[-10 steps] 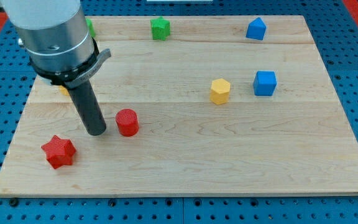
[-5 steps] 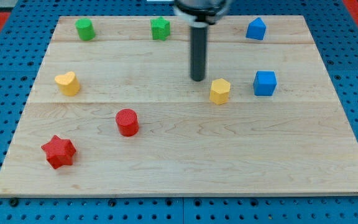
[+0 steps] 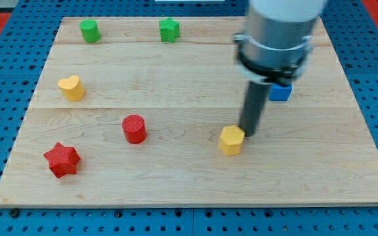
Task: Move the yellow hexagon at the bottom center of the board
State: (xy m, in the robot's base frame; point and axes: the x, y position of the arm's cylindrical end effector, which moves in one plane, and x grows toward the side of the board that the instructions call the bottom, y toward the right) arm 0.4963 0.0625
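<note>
The yellow hexagon (image 3: 231, 140) lies on the wooden board (image 3: 189, 177), a little right of centre in the lower half. My tip (image 3: 249, 133) touches its upper right side. The dark rod rises from there to the grey arm body at the view's top right.
A red cylinder (image 3: 134, 128) and a red star (image 3: 62, 159) lie at lower left. A yellow heart (image 3: 71, 87) is at the left. A green cylinder (image 3: 89, 30) and a green star (image 3: 169, 30) sit at the top. A blue cube (image 3: 281, 92) is partly hidden behind the arm.
My tip has moved from above left of the hexagon to its upper right and down the board. The yellow hexagon has slid downward toward the view's bottom. The arm now hides the top-right blue block.
</note>
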